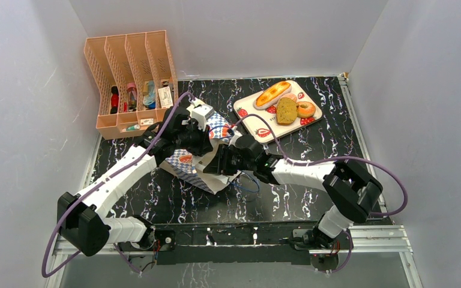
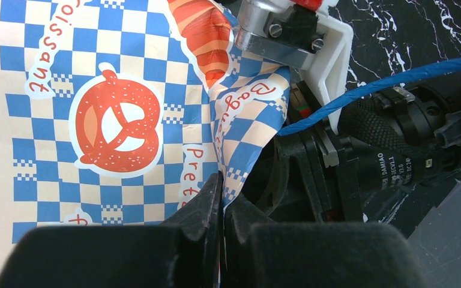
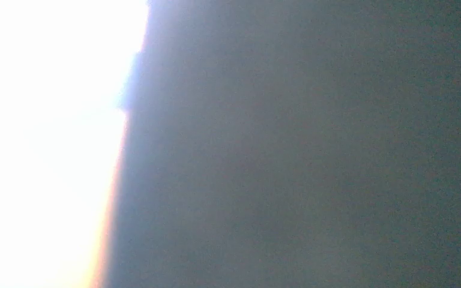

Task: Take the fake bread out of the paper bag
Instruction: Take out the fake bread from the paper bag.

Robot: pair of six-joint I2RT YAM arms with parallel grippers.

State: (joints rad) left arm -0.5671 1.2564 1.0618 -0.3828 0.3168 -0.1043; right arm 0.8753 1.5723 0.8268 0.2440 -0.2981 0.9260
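a: on the middle of the table [image 1: 312,150], what lies there?

b: the paper bag [image 1: 199,161], flat on its side and crumpled, with both arms meeting over it. its checkered band faces up, printed with a pretzel and a croissant, and some white paper shows at the near edge.

a: and the left gripper [image 2: 222,198]?

b: clenched on the bag. in the left wrist view its two dark fingers are pressed together with a fold of checkered paper pinched between them.

a: the right gripper [image 1: 219,162]?

b: it sits at the bag, just beside the left one. from above i can't tell how its jaws stand, and its own camera gives only a white glare and a grey blur.

a: where's the bread?

b: four pieces lie on a strawberry-printed tray [image 1: 251,122] behind and to the right of the bag, well apart from it. the long loaf [image 1: 272,94] is at the back, with the toast slice [image 1: 286,110] and the donut [image 1: 305,109] side by side in front of it and another piece partly hidden behind the toast.

a: anything else?

b: a blue robot cable runs across the right arm's wrist. a peach file rack [image 1: 131,78] stands at the back left.
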